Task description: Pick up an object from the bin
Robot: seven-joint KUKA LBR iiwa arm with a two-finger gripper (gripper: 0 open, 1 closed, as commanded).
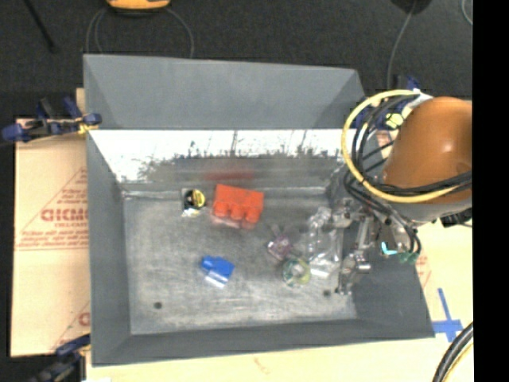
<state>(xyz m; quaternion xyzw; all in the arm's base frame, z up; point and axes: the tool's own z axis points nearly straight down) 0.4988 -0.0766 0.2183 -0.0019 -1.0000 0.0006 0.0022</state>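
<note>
The scuffed grey metal bin [111, 237] holds a small yellow-and-black knob [192, 200] and a chunky orange studded brick [237, 205] near the back wall, with a glossy blue piece [216, 270] nearer. Rightward, clear plastic bits [296, 273] lie just beside the metal gripper [346, 273]. I cannot tell whether it is open or closed.

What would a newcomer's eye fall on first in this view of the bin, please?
Probably the red block near the back wall of the bin, then the gripper low at the right side, beside a cluster of clear pieces. A small blue piece lies alone left of them.
</note>
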